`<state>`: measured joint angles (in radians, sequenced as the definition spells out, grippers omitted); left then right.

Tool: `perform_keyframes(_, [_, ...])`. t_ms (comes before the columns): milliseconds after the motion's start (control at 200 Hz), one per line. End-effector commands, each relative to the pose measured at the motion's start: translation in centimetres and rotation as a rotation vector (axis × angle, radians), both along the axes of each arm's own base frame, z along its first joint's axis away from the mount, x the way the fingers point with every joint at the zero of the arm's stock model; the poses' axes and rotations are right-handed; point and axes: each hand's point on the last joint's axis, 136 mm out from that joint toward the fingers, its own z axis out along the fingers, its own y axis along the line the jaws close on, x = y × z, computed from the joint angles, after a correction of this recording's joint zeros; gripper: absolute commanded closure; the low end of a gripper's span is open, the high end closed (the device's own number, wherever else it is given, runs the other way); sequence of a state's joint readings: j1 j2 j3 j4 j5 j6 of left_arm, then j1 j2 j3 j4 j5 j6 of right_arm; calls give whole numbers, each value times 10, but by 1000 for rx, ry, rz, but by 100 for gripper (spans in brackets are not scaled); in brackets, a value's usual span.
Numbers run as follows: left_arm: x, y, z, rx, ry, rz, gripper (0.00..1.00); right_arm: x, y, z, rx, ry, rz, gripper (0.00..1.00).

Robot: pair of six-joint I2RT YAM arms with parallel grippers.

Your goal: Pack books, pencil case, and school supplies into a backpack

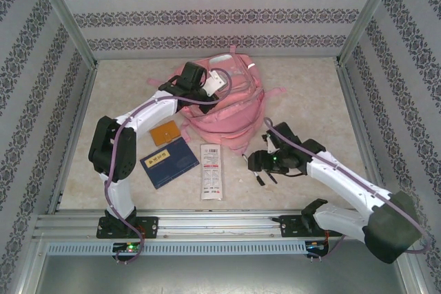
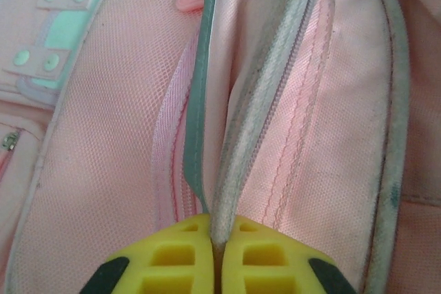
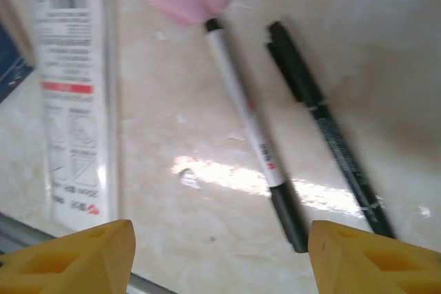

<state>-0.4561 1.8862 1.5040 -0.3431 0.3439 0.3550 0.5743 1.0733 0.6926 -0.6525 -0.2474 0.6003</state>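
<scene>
Pink backpack fabric could slip free, since the left gripper pinches only its thin grey piping. The right gripper hangs open over two pens on the table; an off-centre close may roll one away.

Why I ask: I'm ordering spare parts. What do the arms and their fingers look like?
The left arm and right arm match: white link shells, black joint housings, and a lilac cable running along each. The left fingers and right fingers are yellow moulded plastic with square recesses.
</scene>
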Motion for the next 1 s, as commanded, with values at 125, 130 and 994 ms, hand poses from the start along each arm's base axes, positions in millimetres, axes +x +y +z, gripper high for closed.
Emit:
perform_keyframes(125, [-9,18,-6,-10,95,149,52,18,43,49,94,-252,85,28])
perform_keyframes(130, [-10,19,-6,-9,100,158,52,17,45,49,96,-253,95,28])
perform_keyframes(994, [-196,208,-161,95,925,1128,24,-41,263,-1,-1,-1028,1558,21])
